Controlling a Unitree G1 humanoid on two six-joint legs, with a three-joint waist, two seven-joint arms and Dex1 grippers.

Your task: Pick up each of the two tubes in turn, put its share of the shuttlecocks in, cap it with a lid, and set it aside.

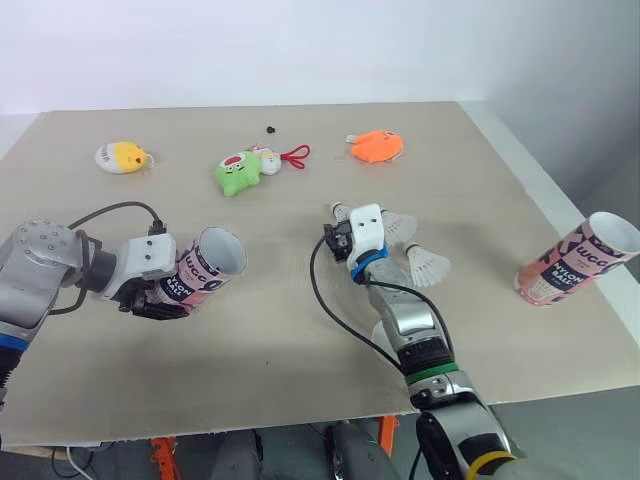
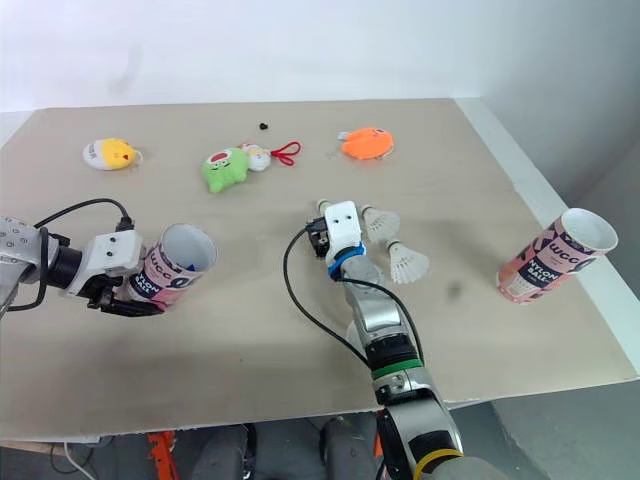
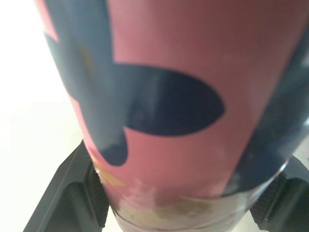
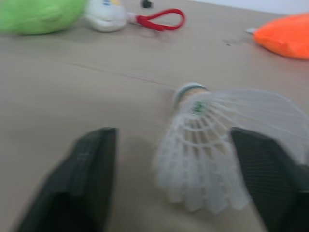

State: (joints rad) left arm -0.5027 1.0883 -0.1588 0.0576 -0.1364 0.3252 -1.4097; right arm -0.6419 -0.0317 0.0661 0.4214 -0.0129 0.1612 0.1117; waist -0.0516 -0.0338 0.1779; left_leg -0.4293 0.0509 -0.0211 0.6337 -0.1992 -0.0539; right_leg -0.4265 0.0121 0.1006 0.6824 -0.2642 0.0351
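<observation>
My left gripper [image 1: 160,293] is shut on a pink tube [image 1: 205,265] at the table's left, holding it tilted with the open mouth facing up and right. In the left wrist view the tube [image 3: 169,121] sits between both fingers [image 3: 72,193]. A second pink tube [image 1: 575,260] stands upright at the table's right edge. My right gripper [image 4: 173,137] is open and low over the table's middle, with a white shuttlecock [image 4: 212,145] between its fingers, close to one of them. Two more shuttlecocks [image 1: 402,226] [image 1: 430,266] lie just to the right of it.
At the back of the table [image 1: 250,350] lie a yellow and white plush [image 1: 122,157], a green plush [image 1: 238,172], a white toy with a red loop [image 1: 280,158] and an orange toy [image 1: 377,146]. A small black item [image 1: 270,128] sits further back.
</observation>
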